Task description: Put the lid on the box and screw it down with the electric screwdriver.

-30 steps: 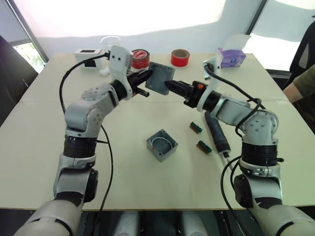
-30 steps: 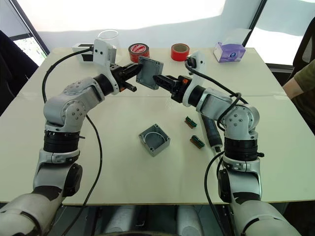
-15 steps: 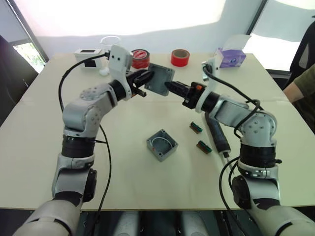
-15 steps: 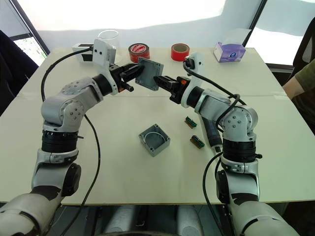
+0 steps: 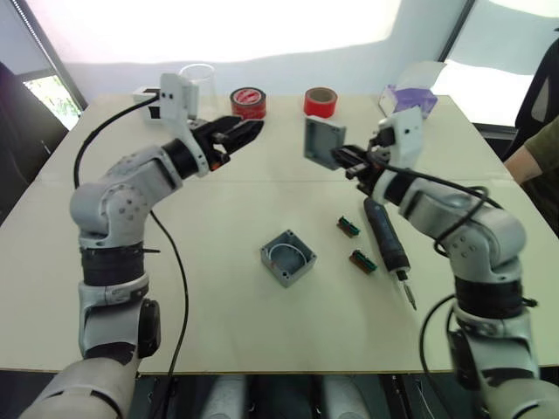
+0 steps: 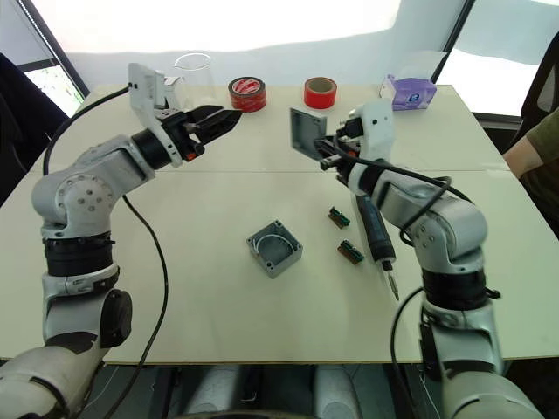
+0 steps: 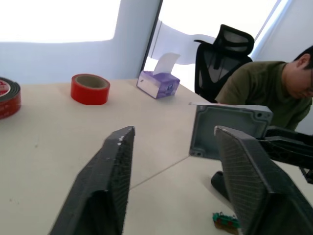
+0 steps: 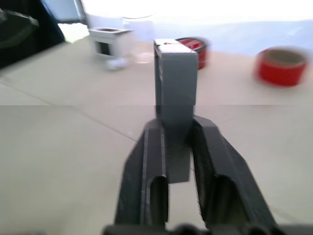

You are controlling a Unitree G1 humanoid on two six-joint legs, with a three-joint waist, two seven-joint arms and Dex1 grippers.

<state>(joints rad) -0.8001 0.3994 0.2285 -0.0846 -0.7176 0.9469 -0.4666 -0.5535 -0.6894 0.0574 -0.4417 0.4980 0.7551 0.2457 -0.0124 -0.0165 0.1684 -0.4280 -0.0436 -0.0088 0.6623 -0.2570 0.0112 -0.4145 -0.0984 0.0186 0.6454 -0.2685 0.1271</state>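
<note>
The lid (image 5: 320, 141) is held on edge above the bench (image 5: 218, 288), clamped between the jaws of the right gripper (image 5: 348, 158). The left gripper (image 5: 240, 133) is positioned apart from it, jaws spread and empty. The box (image 5: 286, 257) is located mid-bench, open side up. The electric screwdriver (image 5: 387, 249) lies flat beside the right arm.

"Where's the lid (image 5: 320, 141)?"
"Up in the air, on edge, pinched by the right gripper (image 5: 343, 157). The open grey box (image 5: 286, 257) sits on the table. The black screwdriver (image 5: 386, 243) lies near it."
</note>
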